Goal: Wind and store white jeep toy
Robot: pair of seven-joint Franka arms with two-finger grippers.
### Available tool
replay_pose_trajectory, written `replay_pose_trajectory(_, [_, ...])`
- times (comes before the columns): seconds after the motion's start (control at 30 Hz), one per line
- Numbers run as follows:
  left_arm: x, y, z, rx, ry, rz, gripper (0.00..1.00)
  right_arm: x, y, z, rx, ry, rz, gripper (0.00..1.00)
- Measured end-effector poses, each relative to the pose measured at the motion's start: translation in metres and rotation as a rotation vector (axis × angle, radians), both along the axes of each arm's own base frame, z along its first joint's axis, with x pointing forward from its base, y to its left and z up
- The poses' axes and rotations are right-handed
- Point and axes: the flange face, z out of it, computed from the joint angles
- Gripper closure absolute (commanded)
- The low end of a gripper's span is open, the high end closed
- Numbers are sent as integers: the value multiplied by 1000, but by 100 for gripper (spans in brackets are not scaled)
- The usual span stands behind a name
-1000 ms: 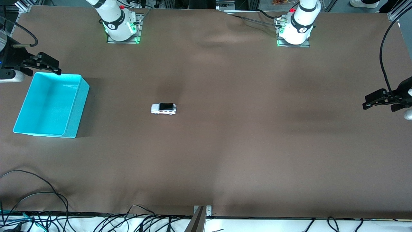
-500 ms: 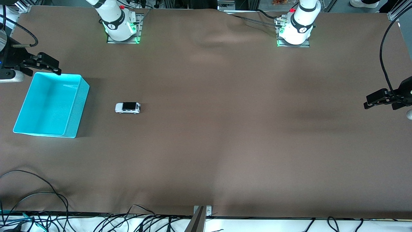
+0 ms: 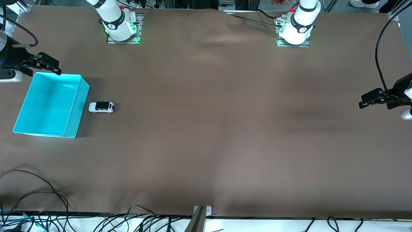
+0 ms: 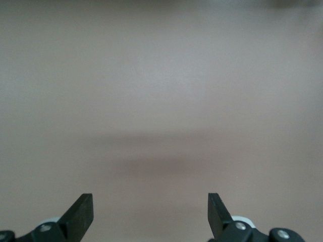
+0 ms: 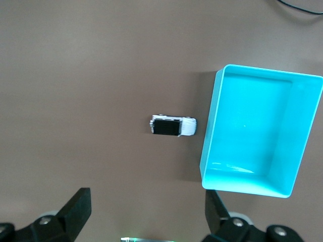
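White jeep toy now just beside turquoise bin, rolled closer.

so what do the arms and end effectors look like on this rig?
Both arms are white with black joint bands, on metal base plates lit green. The left end effector and right end effector are black with two flat wedge fingers; black cables loop to each wrist.

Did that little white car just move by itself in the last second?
Yes. The white jeep toy rolled across the table toward the right arm's end, untouched, and now sits just short of the turquoise bin. The left gripper shifted slightly. The right gripper stayed over the bin's corner; both remain open and empty.
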Motion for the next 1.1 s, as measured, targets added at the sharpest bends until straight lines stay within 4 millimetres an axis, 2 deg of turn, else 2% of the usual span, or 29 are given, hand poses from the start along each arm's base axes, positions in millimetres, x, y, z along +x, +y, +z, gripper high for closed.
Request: replay_pose_trajectory(1.1, [0, 0, -1, 0, 5, 11, 0, 0, 0, 0, -2, 4, -23, 0])
